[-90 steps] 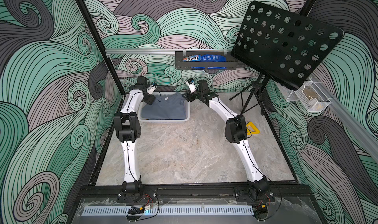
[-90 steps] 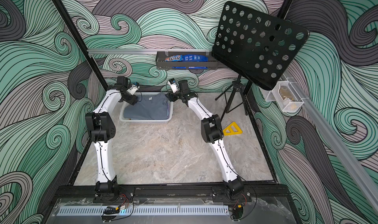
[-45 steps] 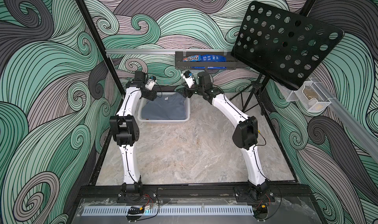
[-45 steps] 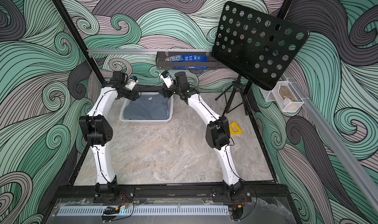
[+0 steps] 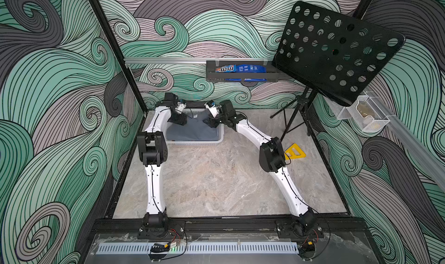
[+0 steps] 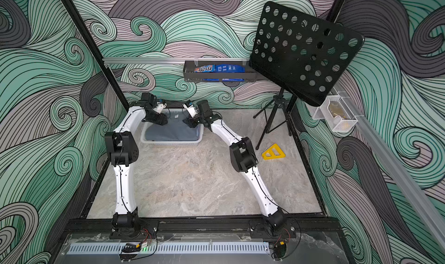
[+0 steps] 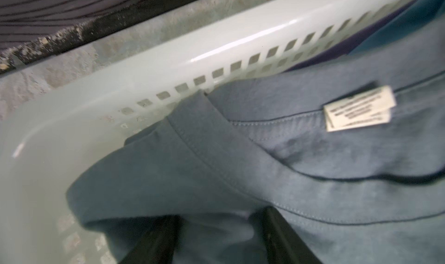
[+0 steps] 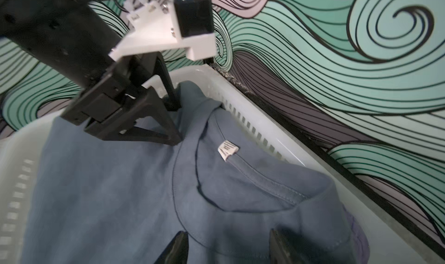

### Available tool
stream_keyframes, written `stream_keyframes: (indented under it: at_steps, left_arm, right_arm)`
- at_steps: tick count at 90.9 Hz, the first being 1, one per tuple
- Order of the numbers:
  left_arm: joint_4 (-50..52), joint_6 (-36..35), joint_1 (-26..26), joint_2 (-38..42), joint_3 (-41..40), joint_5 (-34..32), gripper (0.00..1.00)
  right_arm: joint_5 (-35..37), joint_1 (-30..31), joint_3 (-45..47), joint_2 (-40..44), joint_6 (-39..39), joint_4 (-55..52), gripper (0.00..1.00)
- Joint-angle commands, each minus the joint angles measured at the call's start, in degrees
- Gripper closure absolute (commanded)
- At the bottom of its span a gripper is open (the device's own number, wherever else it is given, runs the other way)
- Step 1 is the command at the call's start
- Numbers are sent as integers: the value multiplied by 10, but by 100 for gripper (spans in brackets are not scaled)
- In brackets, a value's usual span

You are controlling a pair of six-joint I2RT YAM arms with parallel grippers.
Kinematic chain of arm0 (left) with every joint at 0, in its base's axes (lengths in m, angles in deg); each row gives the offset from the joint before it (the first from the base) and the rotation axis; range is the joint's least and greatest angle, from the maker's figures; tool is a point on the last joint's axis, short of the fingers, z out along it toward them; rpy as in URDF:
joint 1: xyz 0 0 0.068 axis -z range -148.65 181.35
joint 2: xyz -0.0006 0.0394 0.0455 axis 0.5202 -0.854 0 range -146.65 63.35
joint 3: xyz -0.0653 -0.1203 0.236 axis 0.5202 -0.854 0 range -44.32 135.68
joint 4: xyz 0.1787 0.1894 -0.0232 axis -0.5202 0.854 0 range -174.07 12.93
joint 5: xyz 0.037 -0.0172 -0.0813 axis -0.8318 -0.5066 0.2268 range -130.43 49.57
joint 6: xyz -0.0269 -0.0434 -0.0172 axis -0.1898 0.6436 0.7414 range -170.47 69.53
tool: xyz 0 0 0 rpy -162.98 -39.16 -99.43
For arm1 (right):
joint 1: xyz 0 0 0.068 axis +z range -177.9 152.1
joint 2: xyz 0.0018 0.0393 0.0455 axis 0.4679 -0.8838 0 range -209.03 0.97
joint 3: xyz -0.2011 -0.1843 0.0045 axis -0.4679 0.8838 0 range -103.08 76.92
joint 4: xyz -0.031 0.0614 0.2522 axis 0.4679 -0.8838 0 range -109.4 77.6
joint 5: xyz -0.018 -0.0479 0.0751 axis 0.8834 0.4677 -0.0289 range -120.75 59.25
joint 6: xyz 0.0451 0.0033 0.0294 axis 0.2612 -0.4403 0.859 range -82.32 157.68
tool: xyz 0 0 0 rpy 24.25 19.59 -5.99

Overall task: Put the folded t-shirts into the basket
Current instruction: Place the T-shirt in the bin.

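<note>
Marble tbl [image 5: 216,178] w/ basket [image 5: 192,143], swirl walls [image 5: 60,94]

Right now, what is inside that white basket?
A blue-grey tee lies on top; a purple cloth edge peeks from beneath. Anything lower in the basket is covered.

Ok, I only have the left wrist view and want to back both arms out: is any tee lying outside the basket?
Observer: None that I can see. In both top views the only tee showing is the blue-grey tee, inside the basket. The one loose thing on the table is a yellow triangle.
Operator: Where is the right gripper?
Observer: The right wrist view shows the right gripper above that tee with its fingers apart. I cannot tell whether they touch the cloth.
Operator: And mine, seen from outside?
Observer: That same view shows the left gripper down at the tee's collar, inside the basket's rim.
</note>
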Motion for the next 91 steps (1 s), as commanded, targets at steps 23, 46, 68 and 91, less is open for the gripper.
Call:
stream_keyframes:
  at_steps: [23,46,68,91]
  left_arm:
    - [19,8,4,-50,32,-8,35]
    - [50,6,4,25,50,-9,27]
    - [83,7,3,119,23,35,15]
    - [94,-1,2,256,-84,34,1]
  right_arm:
    - [73,5,5,-27,-14,-14,42]
    - [66,3,1,63,-31,-62,31]
    - [35,1,74,205,-57,-106,13]
    - [52,-22,275,400,-89,-105,1]
